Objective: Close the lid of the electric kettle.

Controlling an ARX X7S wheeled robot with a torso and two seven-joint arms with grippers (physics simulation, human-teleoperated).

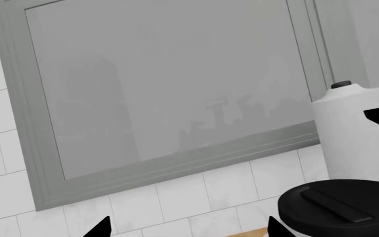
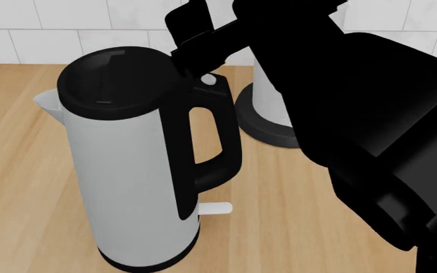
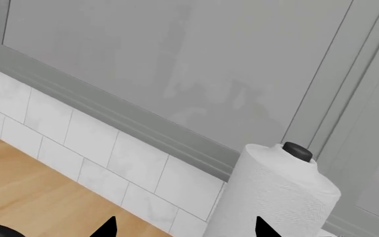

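The electric kettle stands white and upright on the wooden counter, its spout to the left and its black handle to the right. The black lid lies level across its top. It also shows in the left wrist view, with its raised rectangular mark. My right arm fills the right of the head view, and its gripper hovers just behind the lid's far edge, above the handle. In its wrist view the right gripper is open and empty. My left gripper is open and empty, with the lid off to one side; it does not show in the head view.
A white paper roll on a black round base stands behind the kettle to the right, close to my right gripper; it also shows in both wrist views. A white tiled wall and a grey framed panel close the back.
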